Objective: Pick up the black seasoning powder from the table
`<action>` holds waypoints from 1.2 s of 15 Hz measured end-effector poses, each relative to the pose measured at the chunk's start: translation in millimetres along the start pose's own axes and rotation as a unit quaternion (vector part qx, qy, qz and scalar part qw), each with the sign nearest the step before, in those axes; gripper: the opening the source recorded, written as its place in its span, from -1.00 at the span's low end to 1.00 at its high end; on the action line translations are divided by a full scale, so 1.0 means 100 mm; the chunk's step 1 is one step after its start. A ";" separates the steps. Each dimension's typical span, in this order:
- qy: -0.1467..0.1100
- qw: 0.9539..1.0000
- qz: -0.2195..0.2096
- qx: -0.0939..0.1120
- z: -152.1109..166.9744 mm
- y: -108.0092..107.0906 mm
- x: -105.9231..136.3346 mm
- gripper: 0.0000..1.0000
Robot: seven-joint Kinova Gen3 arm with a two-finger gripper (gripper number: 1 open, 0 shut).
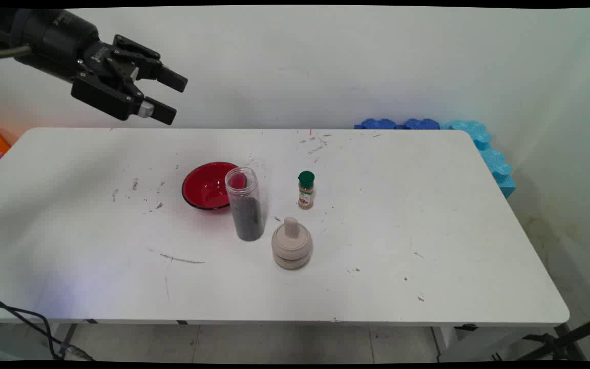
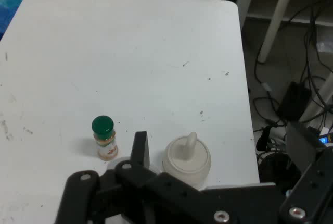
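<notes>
Hanging high over the desk's (image 1: 95, 287) far left corner, the hand (image 1: 171, 95) has its fingers spread and holds nothing, well apart from the red bowl (image 1: 205, 187), clear jar of dark grains (image 1: 245, 205), green-capped spice bottle (image 1: 306, 190) and beige lidded pot (image 1: 291, 245) clustered mid-desk.

Surface: a white table (image 1: 428, 230), scuffed with dark marks.
On it: red bowl (image 1: 207, 186), clear tube (image 1: 245, 204) of dark grains just beside it, green-capped spice jar (image 1: 306, 190), beige lidded pot (image 1: 291, 243) stood nearer.
</notes>
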 end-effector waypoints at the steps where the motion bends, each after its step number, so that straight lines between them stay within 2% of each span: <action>1: 0.000 1.000 -0.002 0.001 0.00 0.00 -0.01 1.00; 7: -0.002 1.000 -0.007 0.002 -0.01 0.00 -0.05 1.00; 11: -0.009 1.000 -0.013 0.005 -0.01 0.02 -0.17 1.00; 18: -0.036 0.999 -0.027 0.019 0.04 0.06 -0.58 1.00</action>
